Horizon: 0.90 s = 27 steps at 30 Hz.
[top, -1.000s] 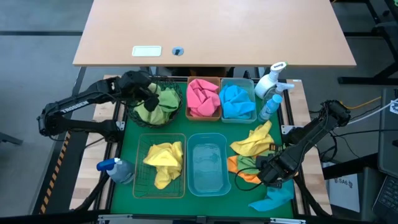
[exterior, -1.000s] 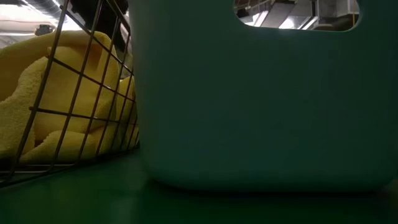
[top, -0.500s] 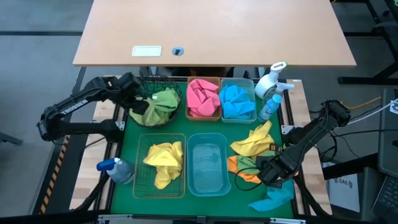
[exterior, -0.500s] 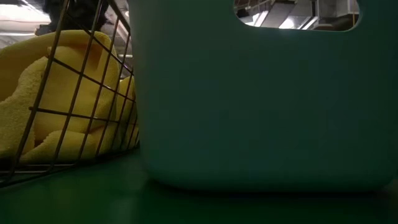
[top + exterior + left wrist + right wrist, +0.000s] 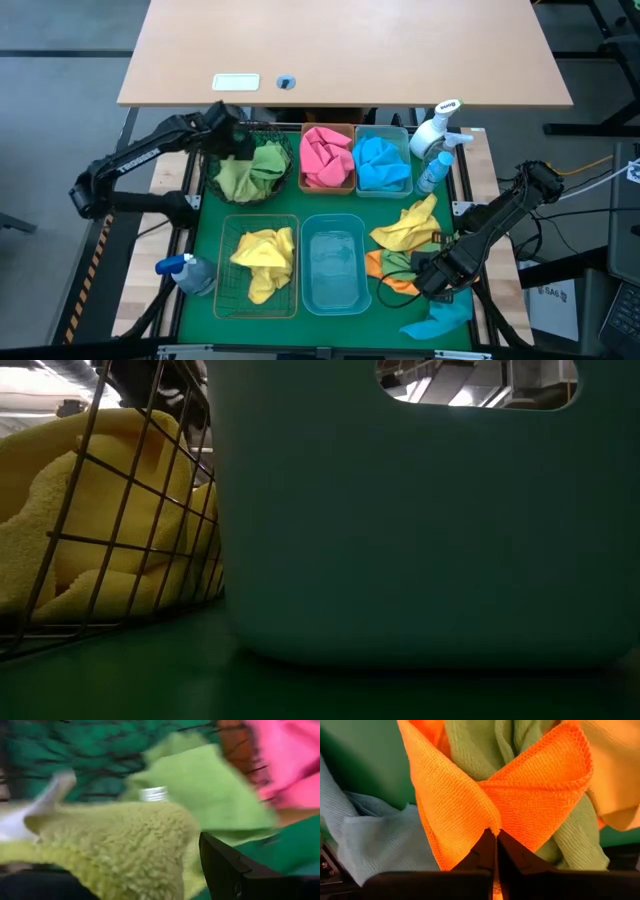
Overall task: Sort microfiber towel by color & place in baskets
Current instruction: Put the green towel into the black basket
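Note:
My left gripper [image 5: 228, 135] is at the far left rim of the dark green mesh basket [image 5: 285, 135]. It is part open at a light green towel [image 5: 100, 850] that reaches into the basket [image 5: 255, 172]. My right gripper [image 5: 432, 278] is low at the right front and is shut on an orange towel [image 5: 535, 805]. That towel lies over a green one [image 5: 475, 745] on the green mat. A loose yellow towel [image 5: 410, 228] and a pale blue one [image 5: 440, 318] lie beside them. My left gripper has a thick bunch of the fluffy towel [image 5: 170, 845] against its one visible finger [image 5: 230, 870]. The towel hides the other finger and the place of contact. The rest of the towel lies in the mesh basket. My right gripper pinches a gathered fold of the orange towel [image 5: 492, 826] between its two fingertips, where two hemmed folds meet. The fingers point almost straight down. The rest of the towel spreads out on the towels beneath.
The amber bin [image 5: 328, 191] holds a pink towel and the pale blue bin [image 5: 385, 193] a blue one. The wire basket [image 5: 225, 290] holds a yellow towel [image 5: 90, 510]. The blue bin [image 5: 333, 270] holds nothing. Spray bottles stand at the far right [image 5: 437, 125] and front left [image 5: 185, 272].
My left gripper has gone from over the mesh basket toward the table's left edge. It has then come partly back, toward the far edge. The green towel in the basket has been drawn out toward the left. My right arm has kept still.

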### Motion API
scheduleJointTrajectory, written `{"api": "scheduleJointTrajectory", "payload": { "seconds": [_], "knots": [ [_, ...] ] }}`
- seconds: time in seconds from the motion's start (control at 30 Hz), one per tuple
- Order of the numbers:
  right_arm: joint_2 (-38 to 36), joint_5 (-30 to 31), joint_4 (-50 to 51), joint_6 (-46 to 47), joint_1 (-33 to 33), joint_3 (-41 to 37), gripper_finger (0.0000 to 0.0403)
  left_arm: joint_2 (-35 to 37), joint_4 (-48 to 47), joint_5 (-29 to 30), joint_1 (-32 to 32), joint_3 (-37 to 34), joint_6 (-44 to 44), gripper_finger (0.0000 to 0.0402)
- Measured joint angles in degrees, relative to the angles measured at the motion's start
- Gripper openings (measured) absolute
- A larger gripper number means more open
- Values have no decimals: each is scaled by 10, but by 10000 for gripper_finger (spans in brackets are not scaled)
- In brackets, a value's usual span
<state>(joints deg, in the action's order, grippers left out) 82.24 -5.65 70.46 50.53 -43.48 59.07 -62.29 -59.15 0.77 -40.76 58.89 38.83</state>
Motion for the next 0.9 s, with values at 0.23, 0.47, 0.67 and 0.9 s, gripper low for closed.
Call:
{"api": "scheduleJointTrajectory", "payload": {
  "seconds": [0.23, 0.47, 0.67, 0.9],
  "knots": [
    [0, 0, -18, 0, 0, 0, 8, -99, 37, -204, -25, 0, 58, 123],
    [0, 1, -23, 0, 0, 0, 7, -191, 13, -213, -40, 0, 33, 123],
    [0, 7, -23, 0, 0, 0, 6, -203, -31, -219, -75, 0, -7, 123],
    [0, 9, -23, 0, 0, 0, 7, -162, -70, -215, -96, 0, -15, 123]
  ]
}}
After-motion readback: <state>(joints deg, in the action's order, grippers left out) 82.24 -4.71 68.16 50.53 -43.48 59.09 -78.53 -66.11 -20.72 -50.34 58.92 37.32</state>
